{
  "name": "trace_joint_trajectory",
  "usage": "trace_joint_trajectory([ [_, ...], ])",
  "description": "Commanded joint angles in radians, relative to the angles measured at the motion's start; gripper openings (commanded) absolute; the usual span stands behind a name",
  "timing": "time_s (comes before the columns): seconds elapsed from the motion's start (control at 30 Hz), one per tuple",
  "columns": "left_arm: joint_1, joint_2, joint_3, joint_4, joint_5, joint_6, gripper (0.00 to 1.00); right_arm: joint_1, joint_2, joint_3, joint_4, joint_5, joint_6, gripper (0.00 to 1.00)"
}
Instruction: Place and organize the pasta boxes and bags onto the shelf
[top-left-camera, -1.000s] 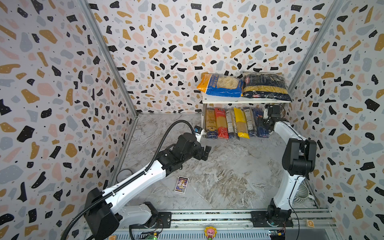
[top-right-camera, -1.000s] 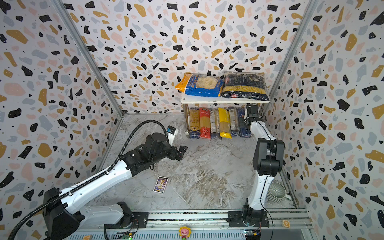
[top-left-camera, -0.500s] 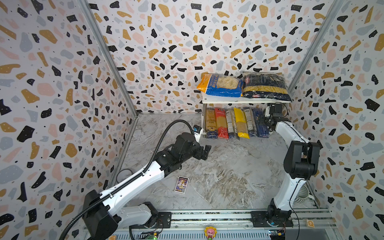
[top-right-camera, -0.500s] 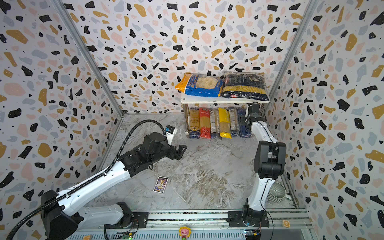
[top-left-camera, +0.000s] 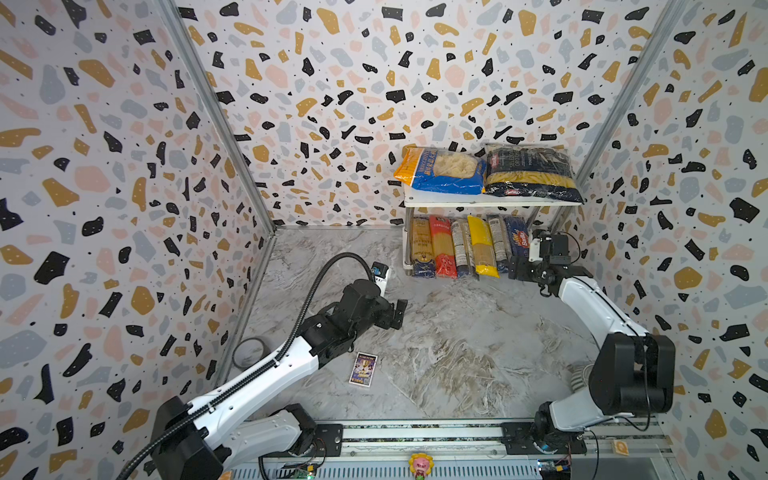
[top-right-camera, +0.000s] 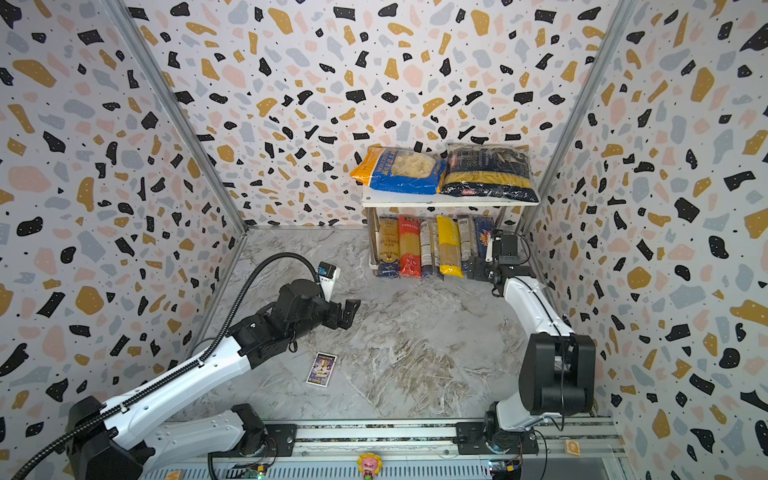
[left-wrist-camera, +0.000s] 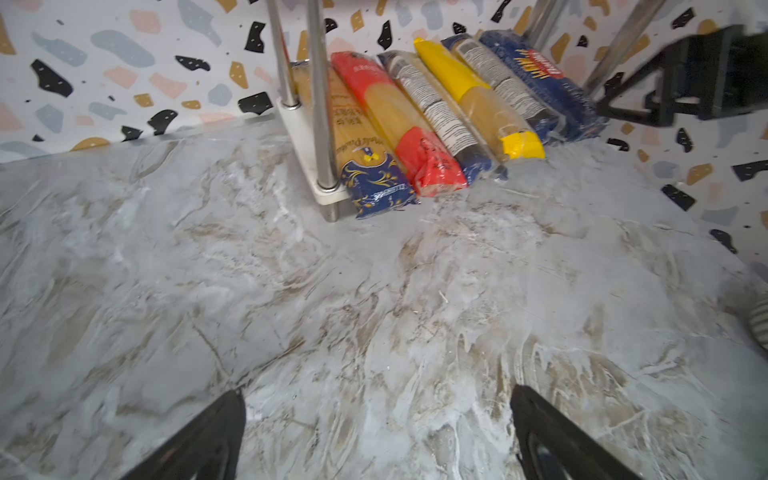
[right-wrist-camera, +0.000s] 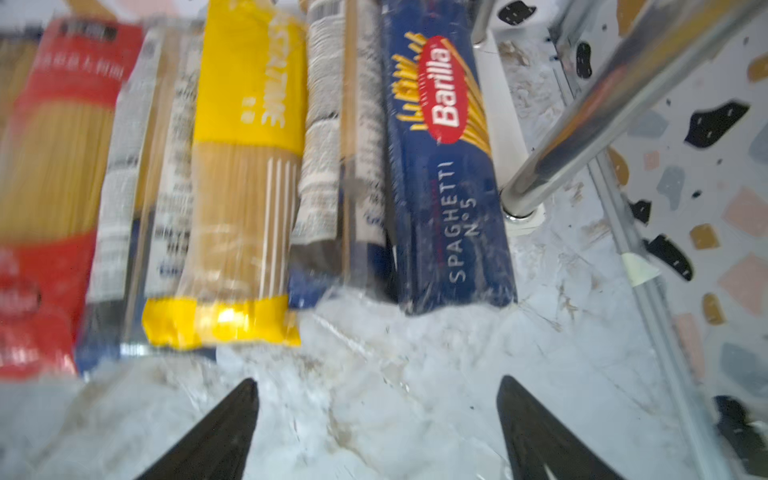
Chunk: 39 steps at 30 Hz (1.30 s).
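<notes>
Left arm: stretching low and long from the front-left corner, with the left gripper (top-left-camera: 400, 311) hanging over the middle of the desk (top-left-camera: 457, 340), aiming at the shelf (top-left-camera: 490, 203) but well apart from it.
Left gripper state: jaws sitting wide, nothing between them, just bare marble in its wrist view.
Right arm: elbow folding up by the right wall and forearm reaching back, with the right gripper (top-left-camera: 514, 269) hovering low just in front of the Barilla box (right-wrist-camera: 449, 174).
Right gripper state: jaws gaping wide and gripping nothing. The box end is lying just ahead of the tips, not between them.
Top tier: blue-orange bag (top-left-camera: 440, 171) and navy penne bag (top-left-camera: 532, 174) lying side by side.
Bottom tier: spaghetti packs (top-left-camera: 457, 249) lying in a row, with the Barilla box at the right end.
Hard to see: the lower board is mostly hiding under the packs. The right wrist view is smearing out over the red pack (right-wrist-camera: 45, 187). The left arm is covering part of the tape roll (top-left-camera: 249, 351). The small card (top-left-camera: 363, 369) is too tiny to read.
</notes>
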Motion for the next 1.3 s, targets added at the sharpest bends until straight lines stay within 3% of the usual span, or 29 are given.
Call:
trace_joint_trajectory([
  [0.0,0.006,-0.053,-0.04,0.028,-0.144,-0.04,0.99,0.052,-0.16,-0.05,-0.013,-0.001,0.029,0.99],
  [0.13,0.006,-0.122,-0.135,0.094,-0.266,-0.059,0.99,0.118,-0.289,-0.105,-0.026,0.026,0.079,0.99],
  [0.3,0.006,-0.234,-0.276,0.207,-0.358,-0.072,1.0,0.24,-0.372,-0.158,-0.049,0.152,0.157,0.99],
  [0.43,0.006,-0.34,-0.389,0.303,-0.461,-0.062,1.0,0.346,-0.43,-0.227,-0.006,0.237,0.156,0.99],
  [0.6,0.006,-0.432,-0.487,0.409,-0.665,-0.053,0.99,0.39,-0.556,-0.378,0.121,0.231,0.114,0.99],
  [0.73,0.007,-0.39,-0.523,0.501,-0.729,0.015,1.0,0.411,-0.615,-0.47,0.225,0.216,0.061,0.99],
  [1.03,0.008,-0.209,-0.593,0.696,-0.796,0.134,1.0,0.423,-0.669,-0.618,0.372,0.377,-0.015,0.99],
  [1.27,0.036,-0.212,-0.655,0.858,-0.84,0.278,0.99,0.422,-0.685,-0.736,0.534,0.368,-0.054,0.99],
])
